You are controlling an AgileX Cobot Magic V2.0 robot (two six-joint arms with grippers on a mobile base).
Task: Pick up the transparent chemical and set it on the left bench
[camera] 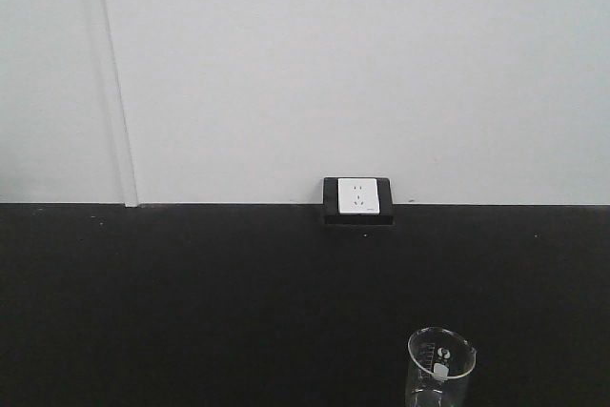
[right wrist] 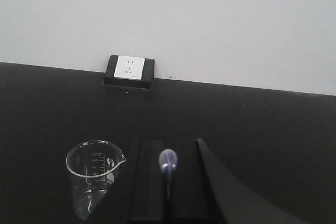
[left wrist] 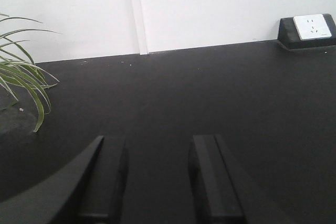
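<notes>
The transparent chemical point(camera: 440, 367) stands upright on the black benchtop point(camera: 191, 302), well apart from the wall socket point(camera: 358, 195) at the back edge, with bare surface stretching wide to its left. The right wrist view places it just left of the right gripper point(right wrist: 168, 145), not touching; that pincer is pressed together, with only an unclear pale bluish blur at its seam. Only the left wrist view shows the left gripper point(left wrist: 157, 145), spread wide and empty, and plant leaves point(left wrist: 23, 74) beside it.
</notes>
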